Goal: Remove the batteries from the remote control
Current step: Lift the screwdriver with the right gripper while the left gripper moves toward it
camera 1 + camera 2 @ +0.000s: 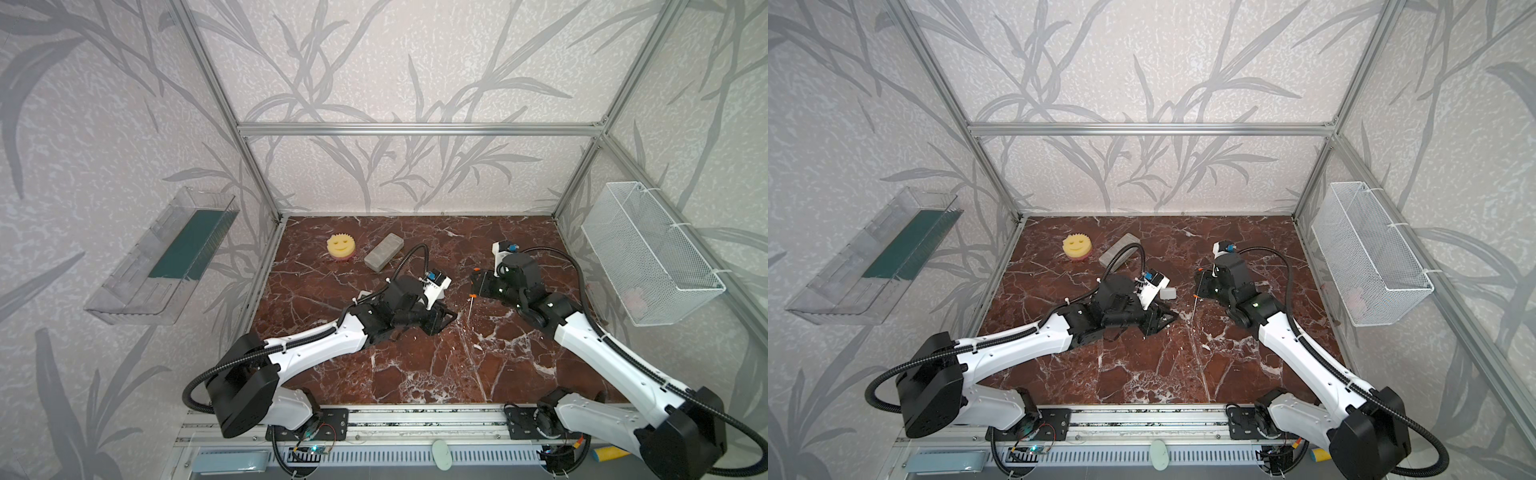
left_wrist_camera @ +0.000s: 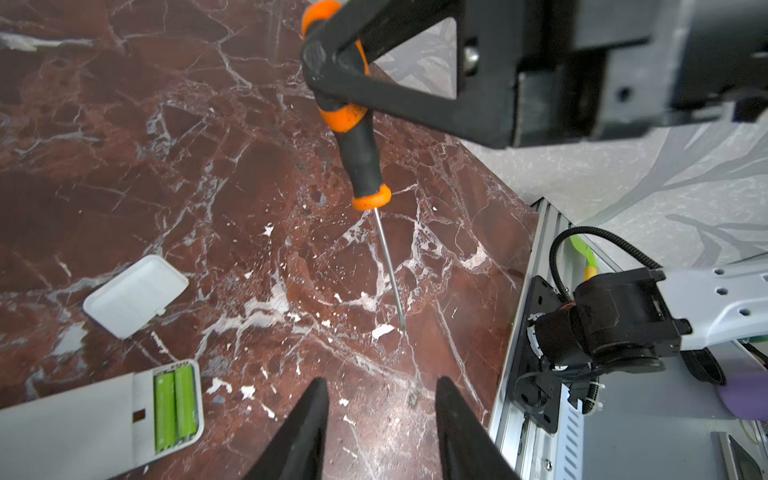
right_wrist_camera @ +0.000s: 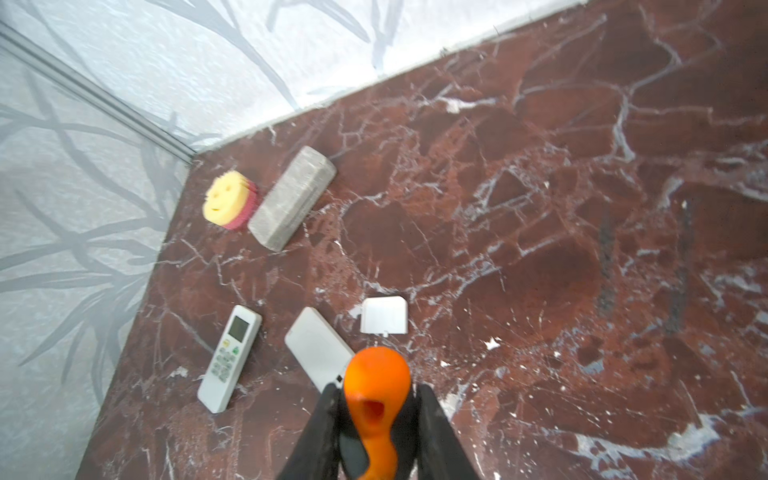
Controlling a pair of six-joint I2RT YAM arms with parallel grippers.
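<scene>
Right pincer (image 3: pixel 376 388): clenched on the orange-and-black screwdriver (image 2: pixel 361 158), shaft slanting down toward the desk (image 2: pixel 124 124).
Left pincer (image 2: pixel 382 384): released, nothing between its jaws, above bare desk.
Batteries (image 2: pixel 174 405): two visible, side by side in the open compartment of the face-down remote (image 2: pixel 75 428).
Cover (image 2: pixel 135 295): loose on the desk, near that remote.

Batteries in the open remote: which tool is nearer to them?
Left. The left tool is well above the desk, off to the side of the batteries; the right tool, shut on the screwdriver, is farther off.
</scene>
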